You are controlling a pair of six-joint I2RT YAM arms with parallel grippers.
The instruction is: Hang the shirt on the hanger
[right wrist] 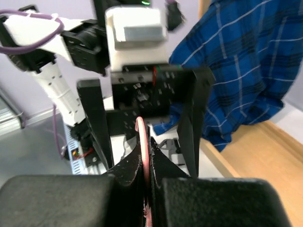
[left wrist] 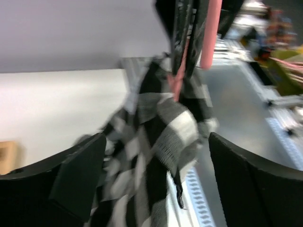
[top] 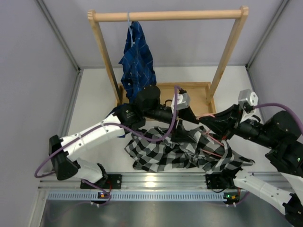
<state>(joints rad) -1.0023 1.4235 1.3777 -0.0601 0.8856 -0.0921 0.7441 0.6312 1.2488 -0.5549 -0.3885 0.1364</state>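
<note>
The black-and-white checked shirt [top: 161,153] lies crumpled on the table in front of the arm bases. In the left wrist view a blurred fold of the shirt [left wrist: 176,126] hangs in front of the camera. My right gripper [right wrist: 145,150] is shut on the pink wire hanger [right wrist: 141,128], whose hook sticks up past the fingertips. The hanger [top: 213,142] runs down into the shirt. My left gripper [left wrist: 155,142] is open, jaws wide apart, gripping nothing. It faces the right gripper [top: 208,124] closely, and the hanger [left wrist: 210,33] shows just beyond it.
A wooden clothes rack [top: 170,15] stands at the back on a wooden tray base [top: 189,90]. A dark blue plaid shirt [top: 137,61] hangs from its rail, close behind the left arm. The metal rail [top: 156,182] runs along the near table edge.
</note>
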